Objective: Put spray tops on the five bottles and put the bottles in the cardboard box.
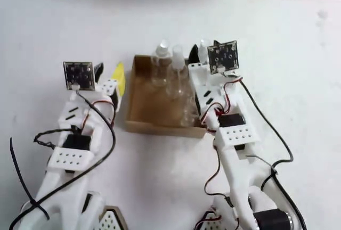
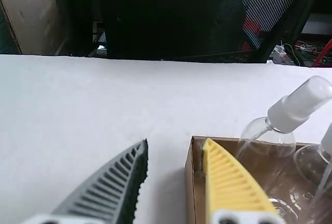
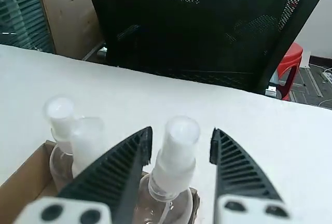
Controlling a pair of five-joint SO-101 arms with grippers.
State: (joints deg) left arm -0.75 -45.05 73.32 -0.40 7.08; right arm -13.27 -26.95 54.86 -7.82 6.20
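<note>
High view: cardboard box [image 1: 160, 128] mid-table between the arms, spray-topped bottles [image 1: 169, 67] upright at its far right corner. The right gripper [image 1: 198, 55] is at that corner, nearer them than the left gripper [image 1: 110, 70]; the bottle count is unclear. Left wrist view: jaws apart, empty, straddling the box's left wall. Right wrist view: jaws apart either side of one upright bottle [image 3: 174, 154], gaps showing, base cut off; whether it stands inside the box, cannot tell.

No readable text, label, number or sign on the bottles [image 1: 161, 66] or the cardboard box [image 1: 145, 105]
</note>
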